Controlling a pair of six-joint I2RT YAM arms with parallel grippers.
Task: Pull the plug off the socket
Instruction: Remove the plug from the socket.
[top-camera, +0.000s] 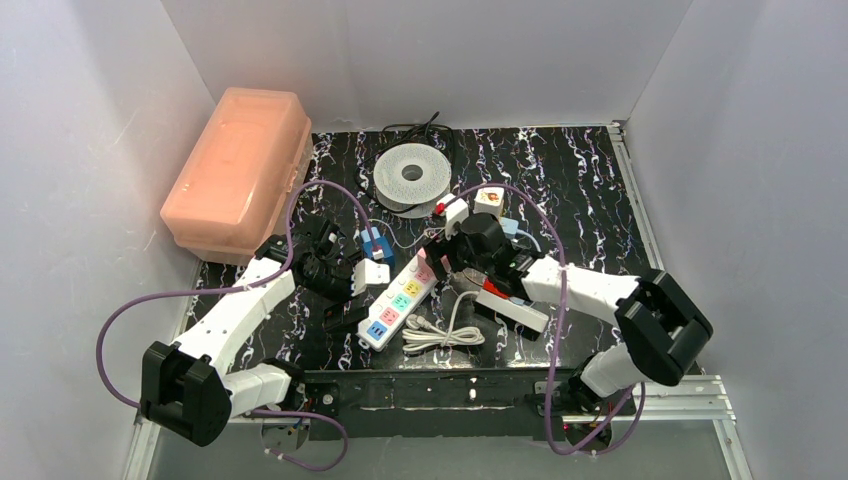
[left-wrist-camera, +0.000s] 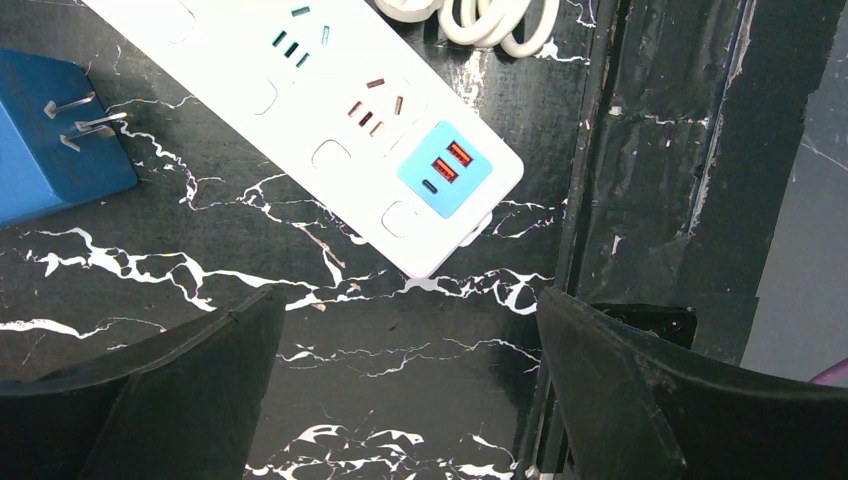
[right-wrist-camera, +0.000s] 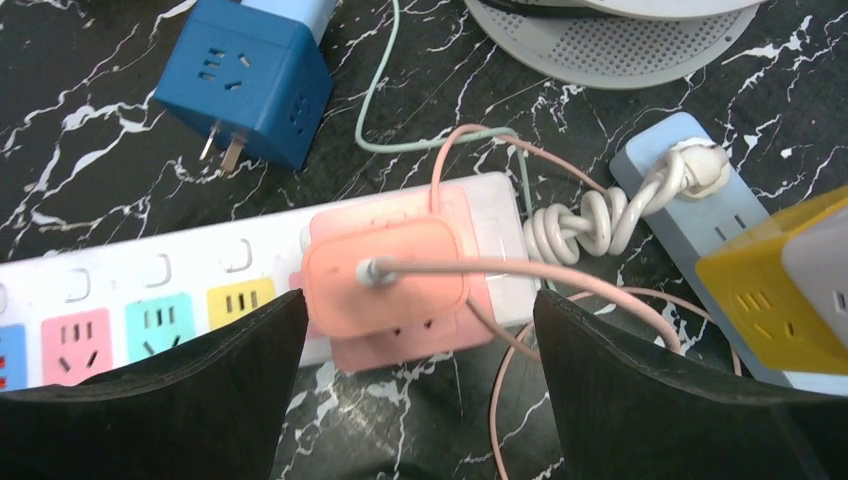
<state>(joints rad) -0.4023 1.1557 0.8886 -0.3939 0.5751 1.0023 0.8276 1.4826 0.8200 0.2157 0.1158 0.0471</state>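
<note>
Our right hand (right-wrist-camera: 418, 305) hangs spread wide and empty over the flat pink plug (right-wrist-camera: 385, 275), which sits in the far end of the long white power strip (right-wrist-camera: 150, 290). Its pink cable loops rightward. Our left hand (left-wrist-camera: 410, 300) gapes empty over the bare black marbled worktop (left-wrist-camera: 400, 400) at its front edge, just beside the strip's USB end.

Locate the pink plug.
Right wrist view, centre: the pink square plug sits in the white power strip's far-end socket, just ahead of the open right gripper.
</note>
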